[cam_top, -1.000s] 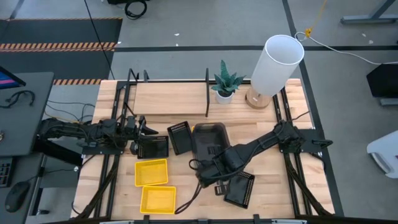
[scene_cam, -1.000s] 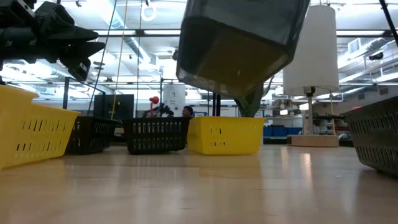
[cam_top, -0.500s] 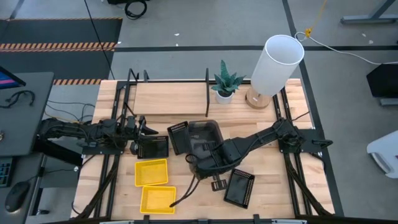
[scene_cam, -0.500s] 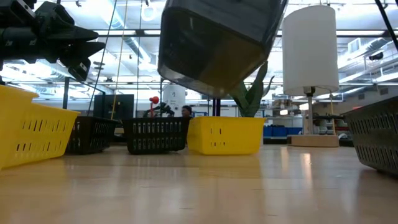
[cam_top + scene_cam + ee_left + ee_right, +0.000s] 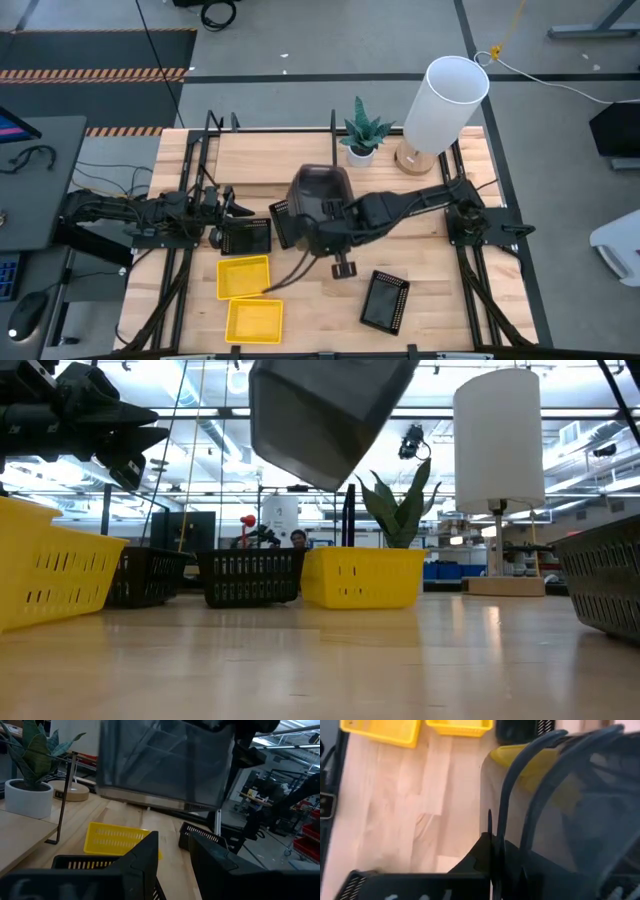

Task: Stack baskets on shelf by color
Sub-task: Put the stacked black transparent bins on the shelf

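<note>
The right tool [image 5: 322,222] is pinching the rim of a grey basket [image 5: 320,192] and holding it up in the air, off the table [image 5: 450,300]. The basket is hanging over the middle of the table, just in front of the shelf [image 5: 275,157]. It is tipped a little, likely because the tool is gripping only one edge. I think it is being held high so it can clear the other baskets and the shelf frame on its way in.

The left tool [image 5: 232,208] is waiting at the left side, right by a black basket [image 5: 246,237]. Its fingers [image 5: 145,857] are spread apart with nothing between them. It is probably staying low and still so it is not in the way.

Counting in the high view: the one grey basket is showing, though more could be nested inside it. Two yellow baskets [image 5: 244,277] are sitting near the front left, one behind the other [image 5: 253,320]. Three black ones are on the table, two near the middle and one [image 5: 385,301] off to the front right. None are on the shelf yet.

A plant [image 5: 361,130] and a white lamp [image 5: 444,100] are standing at the back.
</note>
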You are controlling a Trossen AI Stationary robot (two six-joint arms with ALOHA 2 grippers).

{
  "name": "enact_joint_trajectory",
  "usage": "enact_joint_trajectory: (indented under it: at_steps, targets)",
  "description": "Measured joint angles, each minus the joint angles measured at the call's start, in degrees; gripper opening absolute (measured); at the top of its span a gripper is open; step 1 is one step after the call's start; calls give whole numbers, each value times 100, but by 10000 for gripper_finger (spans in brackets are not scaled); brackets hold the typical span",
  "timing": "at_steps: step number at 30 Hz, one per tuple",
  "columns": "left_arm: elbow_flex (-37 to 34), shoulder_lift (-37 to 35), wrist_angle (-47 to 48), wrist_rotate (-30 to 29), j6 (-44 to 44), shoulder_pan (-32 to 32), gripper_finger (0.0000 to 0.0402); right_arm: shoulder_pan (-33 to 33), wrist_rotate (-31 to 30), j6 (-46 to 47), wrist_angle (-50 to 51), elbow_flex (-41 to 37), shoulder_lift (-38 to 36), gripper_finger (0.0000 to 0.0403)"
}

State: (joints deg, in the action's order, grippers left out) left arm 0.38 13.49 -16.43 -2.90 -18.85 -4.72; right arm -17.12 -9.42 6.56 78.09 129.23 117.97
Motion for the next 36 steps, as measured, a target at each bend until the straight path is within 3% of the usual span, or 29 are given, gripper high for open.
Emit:
enact_joint_trajectory:
  at_steps: [13, 36]
  targets:
    - [0, -2, 0, -2, 0, -1, 117, 863, -45, -1042, -757, -2, -39, 16]
    - [0, -1, 2, -1, 0, -1, 117, 2302, -54, -2420, -1004, 273, 9, 16]
